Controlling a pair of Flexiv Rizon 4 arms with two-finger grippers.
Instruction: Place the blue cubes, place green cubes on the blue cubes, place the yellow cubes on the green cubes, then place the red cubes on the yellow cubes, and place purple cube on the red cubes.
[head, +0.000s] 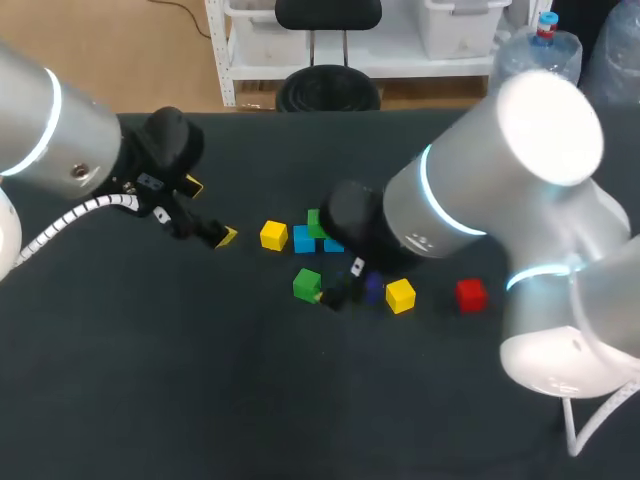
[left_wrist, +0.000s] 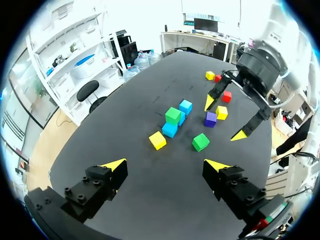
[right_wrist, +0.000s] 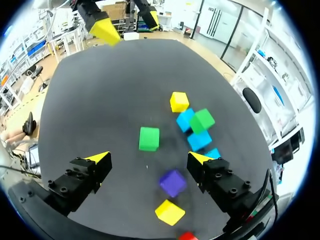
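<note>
Two robot arms are over a dark counter (head: 150, 380) scattered with small coloured cubes. The left arm (head: 60, 140) comes in from the left. Its jaws are spread wide and hold nothing, above bare counter to the left of all the cubes. The right arm (head: 480, 190) extends past the middle, and its jaws are also wide open and empty. They hang over a loose green cube (head: 307, 284) and a purple cube (head: 374, 288); in the right wrist view the green one lies just ahead of the open jaws. Just beyond, toward the far side, the blue cubes (head: 304, 240) sit close together in a cluster, and a second green cube (head: 318, 222) appears to rest on top of them. One yellow cube (head: 273, 235) lies just left of the cluster. Another yellow cube (head: 400, 295) sits just right of the purple one, and a red cube (head: 470, 294) lies further right. The cubes look light, rigid and smooth-sided, so they should lift easily. They could still twist or slip if pinched at a corner. The safest hold is probably across two opposite flat faces, with the jaws square to the cube. Any stack may topple if nudged.
</note>
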